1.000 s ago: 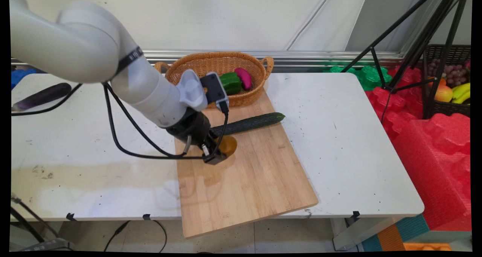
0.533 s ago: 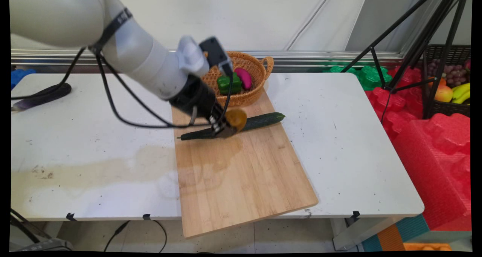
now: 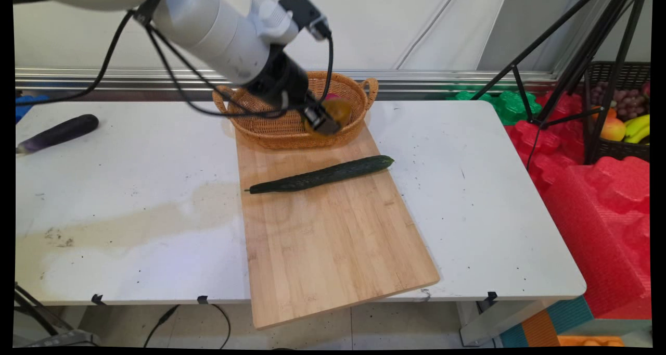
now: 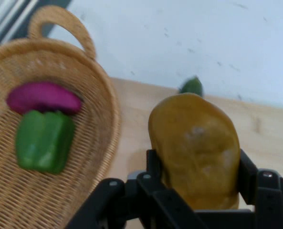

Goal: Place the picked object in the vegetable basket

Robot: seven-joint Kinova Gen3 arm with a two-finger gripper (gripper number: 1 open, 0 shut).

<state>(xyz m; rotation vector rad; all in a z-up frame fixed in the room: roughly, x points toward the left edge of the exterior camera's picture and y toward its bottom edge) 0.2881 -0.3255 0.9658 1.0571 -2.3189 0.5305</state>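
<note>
Above the wicker basket (image 3: 270, 128) of green pepper (image 4: 44, 140) and purple sweet potato (image 4: 42, 97), tool (image 4: 197, 181) clamped around a potato (image 4: 194, 149).

Cucumber (image 3: 320, 174) on board (image 3: 333, 251); basket (image 3: 270, 128) behind w/ pepper (image 4: 43, 140) in it.

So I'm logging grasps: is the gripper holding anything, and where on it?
Yes: the gripper holds a yellow-brown potato, fingers clamped on its two sides near its lower end.
</note>
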